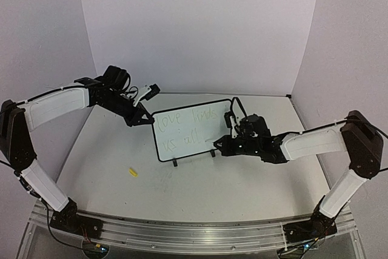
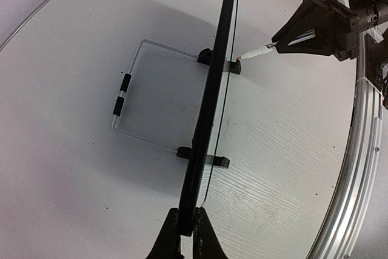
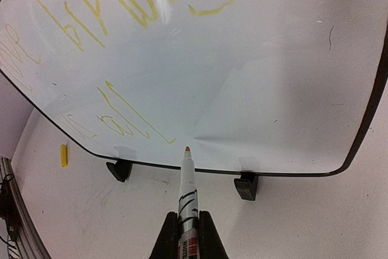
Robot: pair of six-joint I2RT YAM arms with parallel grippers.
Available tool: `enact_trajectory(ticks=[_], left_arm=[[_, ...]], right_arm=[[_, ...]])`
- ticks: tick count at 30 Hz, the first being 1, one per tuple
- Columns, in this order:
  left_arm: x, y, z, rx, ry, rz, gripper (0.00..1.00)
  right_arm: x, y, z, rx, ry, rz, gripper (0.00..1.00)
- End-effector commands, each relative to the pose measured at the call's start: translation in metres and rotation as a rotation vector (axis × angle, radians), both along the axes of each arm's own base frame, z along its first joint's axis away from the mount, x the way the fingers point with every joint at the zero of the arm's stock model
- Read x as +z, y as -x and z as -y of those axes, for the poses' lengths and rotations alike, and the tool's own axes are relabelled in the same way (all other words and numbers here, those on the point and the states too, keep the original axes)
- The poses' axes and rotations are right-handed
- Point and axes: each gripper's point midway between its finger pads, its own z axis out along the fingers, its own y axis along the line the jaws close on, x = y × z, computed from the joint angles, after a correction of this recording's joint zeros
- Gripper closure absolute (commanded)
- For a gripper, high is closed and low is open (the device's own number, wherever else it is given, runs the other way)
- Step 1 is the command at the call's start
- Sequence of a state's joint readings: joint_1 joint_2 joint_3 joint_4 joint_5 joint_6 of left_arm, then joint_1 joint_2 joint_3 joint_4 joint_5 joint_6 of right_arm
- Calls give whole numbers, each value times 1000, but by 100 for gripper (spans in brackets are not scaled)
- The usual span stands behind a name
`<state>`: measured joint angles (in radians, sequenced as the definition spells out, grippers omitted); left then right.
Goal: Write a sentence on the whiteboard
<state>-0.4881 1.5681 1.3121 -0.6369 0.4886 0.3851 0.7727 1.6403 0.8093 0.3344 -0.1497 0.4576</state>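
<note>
Jaws of the right gripper (image 3: 188,230) are clamped on a white-barrelled, orange-tipped marker (image 3: 187,180). Its tip sits at the face of the small black-framed whiteboard (image 3: 260,59), just above the lower frame and right of the faint yellow-green handwritten sentence (image 3: 115,10); contact is unclear. The left gripper (image 2: 187,235) pinches the board's side edge. The board stands on two black feet (image 3: 245,186). A small yellow cap (image 3: 63,154) lies on the white table (image 1: 182,198), left of the tip and apart from the frame.

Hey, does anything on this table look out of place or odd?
A small yellow piece, perhaps a cap, lies loose on the table, nearer the arms than the whiteboard and to its left. Otherwise nothing stands out; the whiteboard stands upright.
</note>
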Motion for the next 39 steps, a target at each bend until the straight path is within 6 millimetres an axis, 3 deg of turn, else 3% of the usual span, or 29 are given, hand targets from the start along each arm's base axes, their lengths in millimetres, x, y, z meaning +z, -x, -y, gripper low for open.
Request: enact_trajectory(ticks=[1, 31, 39], left_arm=[[-1, -13, -15, 45, -78, 90, 100], [-1, -14, -15, 46, -79, 89, 100], [-1, -13, -15, 45, -78, 89, 100]], right_arm=[[7, -11, -3, -17, -9, 27, 100], [6, -23, -2, -65, 5, 56, 100], [26, -17, 0, -48, -32, 81, 100]])
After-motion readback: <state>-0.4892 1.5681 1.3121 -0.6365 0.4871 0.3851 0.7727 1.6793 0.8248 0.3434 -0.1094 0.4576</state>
